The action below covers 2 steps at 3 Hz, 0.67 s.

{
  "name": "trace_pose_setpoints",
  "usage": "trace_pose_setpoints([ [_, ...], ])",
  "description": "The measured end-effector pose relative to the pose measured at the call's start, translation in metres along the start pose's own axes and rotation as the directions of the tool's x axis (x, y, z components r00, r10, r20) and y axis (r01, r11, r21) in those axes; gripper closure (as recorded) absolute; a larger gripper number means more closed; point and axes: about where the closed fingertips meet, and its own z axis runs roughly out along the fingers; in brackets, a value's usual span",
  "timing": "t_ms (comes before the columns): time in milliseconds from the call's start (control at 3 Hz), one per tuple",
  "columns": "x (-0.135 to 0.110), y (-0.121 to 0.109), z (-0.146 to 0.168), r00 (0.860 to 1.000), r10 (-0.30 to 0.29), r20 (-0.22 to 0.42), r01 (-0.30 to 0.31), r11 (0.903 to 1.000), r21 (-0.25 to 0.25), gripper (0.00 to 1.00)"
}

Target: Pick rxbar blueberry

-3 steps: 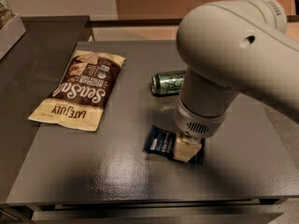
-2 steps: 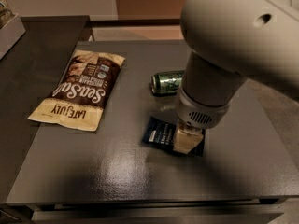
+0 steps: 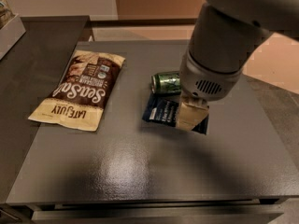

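Blueberry snack bar (image 3: 161, 110) hangs in the gripper above the dark tabletop (image 3: 140, 171), right of centre in the frame, its navy wrapper showing white lines of print. Its right part is hidden under the tool (image 3: 191, 116), which hangs from the big pale arm (image 3: 219, 45) coming down from the upper right. A tan tip sits over the wrapper; I cannot tell whether the tool is wide or narrow. Just above the bar a green can (image 3: 166, 82) lies on its side, close to the bar's upper edge. A brown-and-cream chip bag (image 3: 79, 90) lies well apart at left. The bar looks light, thin and fairly stiff inside a slick, crinkly film, so it may slide or pivot when pinched. It was probably best taken across its short width near the middle, clear of the can.
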Motion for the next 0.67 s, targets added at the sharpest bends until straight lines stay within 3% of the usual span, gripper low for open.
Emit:
trace_pose_setpoints([
  [333,-0.014,-0.012,-0.0449,0.998,-0.045,0.035,0.043,0.9982,0.043,1.0],
  [667,-0.0143,-0.0119,-0.0454,0.998,-0.045,0.036,0.043,0.9981,0.044,1.0],
])
